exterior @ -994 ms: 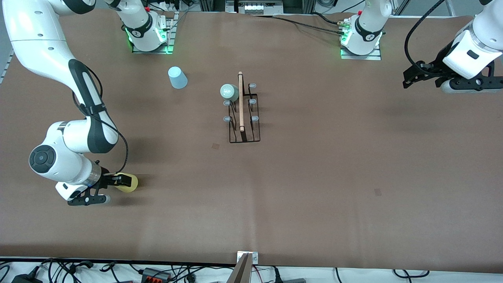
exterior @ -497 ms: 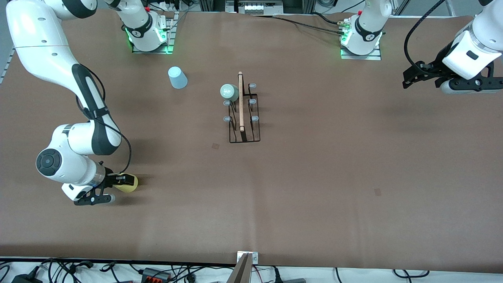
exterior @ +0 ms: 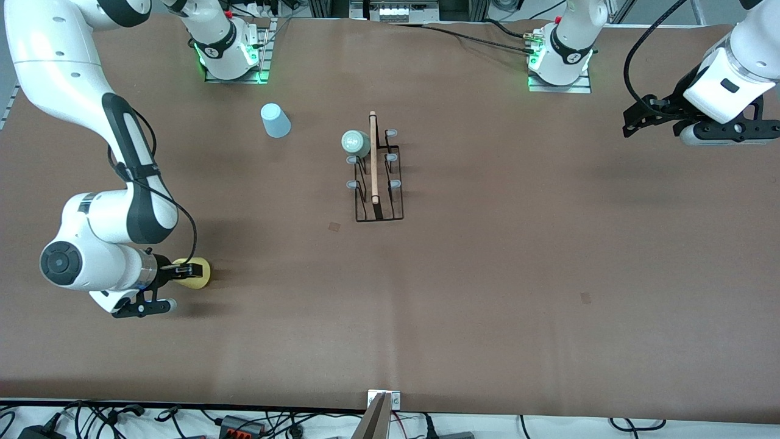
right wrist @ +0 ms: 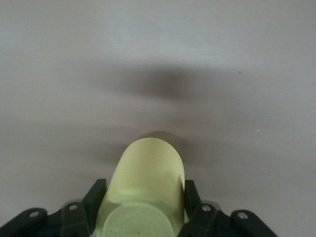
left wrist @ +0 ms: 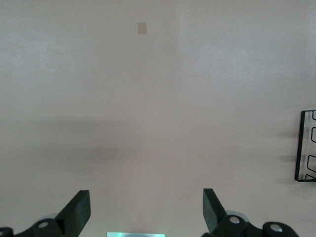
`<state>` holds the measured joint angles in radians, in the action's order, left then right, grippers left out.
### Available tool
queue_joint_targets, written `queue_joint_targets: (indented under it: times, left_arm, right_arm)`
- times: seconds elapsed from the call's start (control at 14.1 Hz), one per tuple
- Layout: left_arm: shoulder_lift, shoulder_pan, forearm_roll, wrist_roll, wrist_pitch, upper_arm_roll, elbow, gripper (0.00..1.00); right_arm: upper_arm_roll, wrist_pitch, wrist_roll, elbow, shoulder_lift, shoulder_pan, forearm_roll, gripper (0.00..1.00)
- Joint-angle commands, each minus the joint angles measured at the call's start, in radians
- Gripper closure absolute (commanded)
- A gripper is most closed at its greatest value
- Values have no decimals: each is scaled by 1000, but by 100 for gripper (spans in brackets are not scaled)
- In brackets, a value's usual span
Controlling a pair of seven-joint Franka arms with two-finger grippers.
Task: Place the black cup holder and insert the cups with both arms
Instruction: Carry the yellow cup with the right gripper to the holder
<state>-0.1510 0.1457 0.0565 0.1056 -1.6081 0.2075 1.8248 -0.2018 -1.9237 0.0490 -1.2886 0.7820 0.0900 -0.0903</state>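
The black cup holder (exterior: 378,210) stands mid-table, its wooden rod (exterior: 373,158) running along the top. A pale grey-green cup (exterior: 354,143) sits on one of its pegs at the end nearest the robots' bases. A light blue cup (exterior: 275,120) stands upside down on the table toward the right arm's base. My right gripper (exterior: 183,272) (right wrist: 143,190) is shut on the yellow cup (exterior: 200,274) (right wrist: 148,168), which is upside down, low at the right arm's end of the table. My left gripper (exterior: 634,119) (left wrist: 146,197) waits open and empty over the left arm's end; one corner of the holder (left wrist: 306,148) shows in its view.
The two arm bases (exterior: 231,58) (exterior: 560,64) stand on plates along the table's edge farthest from the front camera. A metal bracket (exterior: 382,402) and cables (exterior: 109,417) sit at the edge nearest it. Brown table surface (exterior: 518,256) lies between the holder and the left arm.
The right gripper's fingers closed on the yellow cup, and the hand with the cup shifted slightly. The left arm stayed almost still.
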Motion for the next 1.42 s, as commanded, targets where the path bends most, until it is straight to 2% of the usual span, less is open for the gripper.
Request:
queue_joint_targets:
  times: [0.0,0.14,0.28,0.57,0.92,1.06,1.35]
  left_arm:
    - [-1,6,20,-24,8,3,-7,0]
    - [-1,8,20,-24,11,3,-7,0]
    - [1,8,20,-24,13,0,-7,0]
    - [1,8,20,-24,13,-4,-7,0]
    - [1,12,20,-32,13,-10,-7,0]
    - [-1,20,20,-32,13,-10,-7,0]
    - [-1,18,14,-29,14,3,-7,0]
  right_arm:
    - [-98,123,-4,84,-26,-24,9,73]
    - [-168,153,-78,106,-26,-45,3,73]
    - [-194,175,-161,111,-36,-93,0,73]
    - [-192,248,-322,107,-119,-239,4,73]
    - [-192,270,-457,103,-116,-398,14,73]
    - [-192,256,-492,80,-109,-438,12,73]
    - [-191,215,-506,23,-96,-443,12,73]
